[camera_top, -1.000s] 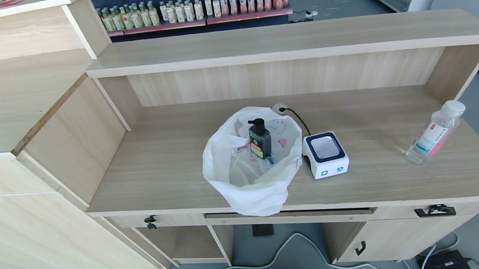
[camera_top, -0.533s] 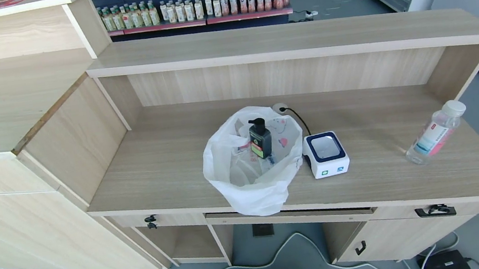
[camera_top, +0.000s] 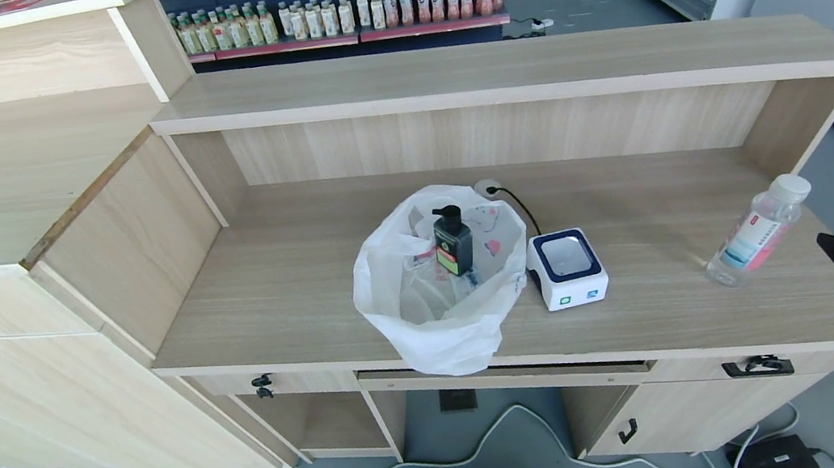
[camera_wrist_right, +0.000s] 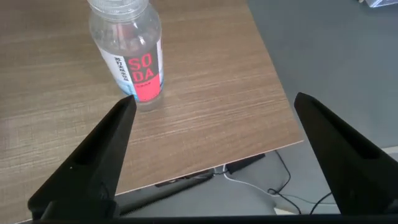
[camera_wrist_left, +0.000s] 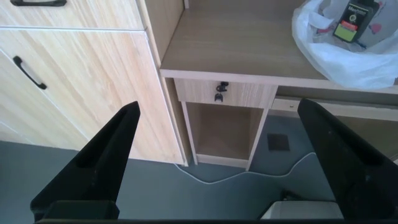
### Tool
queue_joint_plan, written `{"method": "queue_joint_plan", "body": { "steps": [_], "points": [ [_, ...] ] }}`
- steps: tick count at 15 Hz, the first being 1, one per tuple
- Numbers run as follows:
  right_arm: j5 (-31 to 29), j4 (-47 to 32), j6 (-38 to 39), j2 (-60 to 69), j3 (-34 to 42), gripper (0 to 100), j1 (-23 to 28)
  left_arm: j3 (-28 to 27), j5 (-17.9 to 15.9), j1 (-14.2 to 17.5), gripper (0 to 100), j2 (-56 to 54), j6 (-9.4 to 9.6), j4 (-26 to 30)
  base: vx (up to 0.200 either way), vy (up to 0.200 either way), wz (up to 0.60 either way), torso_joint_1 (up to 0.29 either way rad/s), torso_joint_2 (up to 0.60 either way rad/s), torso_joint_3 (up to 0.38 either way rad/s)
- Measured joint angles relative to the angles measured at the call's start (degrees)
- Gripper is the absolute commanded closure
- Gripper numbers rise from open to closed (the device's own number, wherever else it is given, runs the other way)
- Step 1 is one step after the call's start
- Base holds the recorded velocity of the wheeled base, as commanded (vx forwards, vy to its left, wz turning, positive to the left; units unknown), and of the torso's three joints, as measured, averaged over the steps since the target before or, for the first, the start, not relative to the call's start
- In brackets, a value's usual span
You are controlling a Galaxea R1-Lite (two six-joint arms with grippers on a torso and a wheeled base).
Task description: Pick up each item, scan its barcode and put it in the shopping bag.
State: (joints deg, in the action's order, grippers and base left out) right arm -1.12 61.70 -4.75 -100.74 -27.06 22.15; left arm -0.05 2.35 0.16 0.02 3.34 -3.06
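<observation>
Clear soda bottle (camera_top: 755, 231) stands well right of the scanner (camera_top: 566, 268), near the counter (camera_top: 681, 311) edge; right gripper (camera_wrist_right: 214, 106) hangs just beyond, jaws apart. Shopping bag (camera_top: 442, 328) sits just left of the scanner; left gripper (camera_wrist_left: 217, 106) jaws also apart.

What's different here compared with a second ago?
The right end effector has come in from the right side toward the water bottle. It is open and holds nothing. The water bottle stands where it was on the counter. The shopping bag, the pump bottle inside it and the scanner beside it have not moved.
</observation>
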Motion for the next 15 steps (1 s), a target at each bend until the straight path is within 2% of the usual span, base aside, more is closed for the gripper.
{"method": "queue_joint_plan", "body": {
  "steps": [15],
  "points": [
    [-0.18, 6.67, -4.38, -9.75, -5.62, 0, -0.52, 0.00, -0.01, 0.00, 0, 0.00, 0.00, 0.00, 0.000, 0.000, 0.00, 0.000, 0.00, 0.000]
  ]
}}
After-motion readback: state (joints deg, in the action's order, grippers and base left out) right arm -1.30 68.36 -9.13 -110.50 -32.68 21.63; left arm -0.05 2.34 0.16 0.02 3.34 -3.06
